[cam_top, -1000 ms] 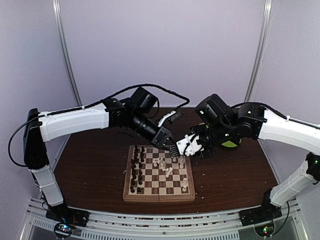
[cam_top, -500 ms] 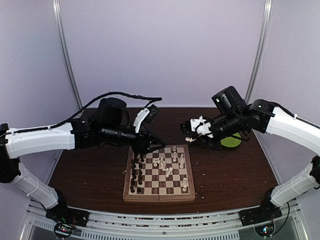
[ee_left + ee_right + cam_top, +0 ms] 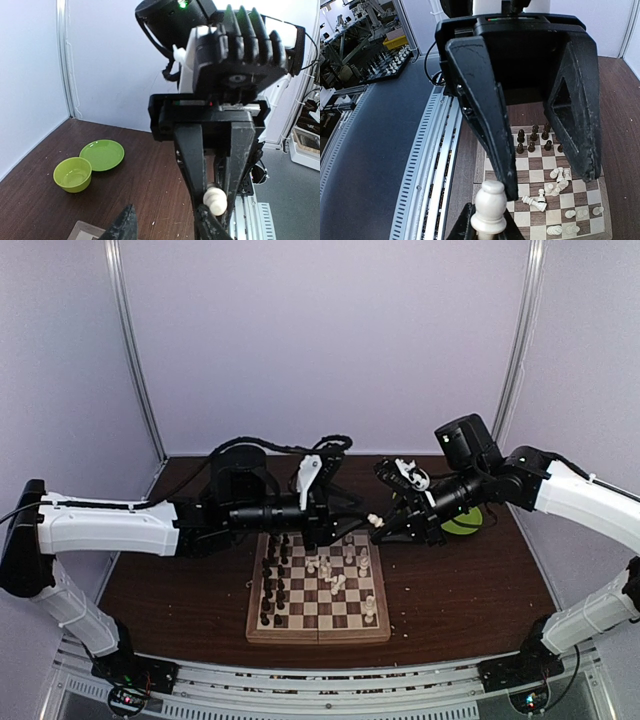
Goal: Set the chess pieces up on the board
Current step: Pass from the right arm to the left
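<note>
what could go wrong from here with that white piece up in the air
The right tool pinches the cream piece only at its tips, in mid-air; it may slip and drop.
The open left tool is very close; a nudge might knock the piece loose.
A fall could scatter the toppled white pieces on the board.

Board point(image 3: 318, 636) flat; dark pieces point(image 3: 272, 585) ranked left, cream pieces point(image 3: 336, 574) scattered; cream pawn point(image 3: 215, 198) aloft.

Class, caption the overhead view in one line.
Right gripper holds a cream piece near the board, facing the open left gripper.
</note>
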Controlling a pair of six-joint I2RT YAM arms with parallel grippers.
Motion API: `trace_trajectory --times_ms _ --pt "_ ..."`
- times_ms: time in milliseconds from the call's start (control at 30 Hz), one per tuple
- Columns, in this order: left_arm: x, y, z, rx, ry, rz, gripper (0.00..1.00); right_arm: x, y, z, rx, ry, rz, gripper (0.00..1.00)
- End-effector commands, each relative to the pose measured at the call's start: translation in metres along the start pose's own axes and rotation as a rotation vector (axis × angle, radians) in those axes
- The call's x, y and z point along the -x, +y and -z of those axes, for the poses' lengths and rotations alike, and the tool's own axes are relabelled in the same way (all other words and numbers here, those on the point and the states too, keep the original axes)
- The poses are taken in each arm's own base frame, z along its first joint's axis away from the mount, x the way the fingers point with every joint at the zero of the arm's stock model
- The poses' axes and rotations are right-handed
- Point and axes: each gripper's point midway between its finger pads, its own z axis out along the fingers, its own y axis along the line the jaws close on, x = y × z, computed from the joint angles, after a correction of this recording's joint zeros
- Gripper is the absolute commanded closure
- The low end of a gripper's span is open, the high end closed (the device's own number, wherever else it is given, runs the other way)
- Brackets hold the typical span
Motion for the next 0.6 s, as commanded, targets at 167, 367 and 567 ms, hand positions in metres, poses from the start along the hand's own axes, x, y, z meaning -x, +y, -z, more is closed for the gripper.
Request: trace_trajectory --times_ms 167,367,567 --pt "0.034 -0.02 -0.006 -0.12 -0.097 -0.047 0.62 0.002 0.003 -0.002 0.034 -0.039 -0.028 0.86" --pt "0.029 -0.005 0.017 -0.034 -0.083 -0.03 0.62 -0.004 0.001 0.001 0.024 -0.039 -0.035 0.86" --pt "0.03 -0.028 0.006 -0.157 -0.075 -0.011 0.6 -0.004 -0.001 -0.001 0.026 -0.044 -0.043 0.87"
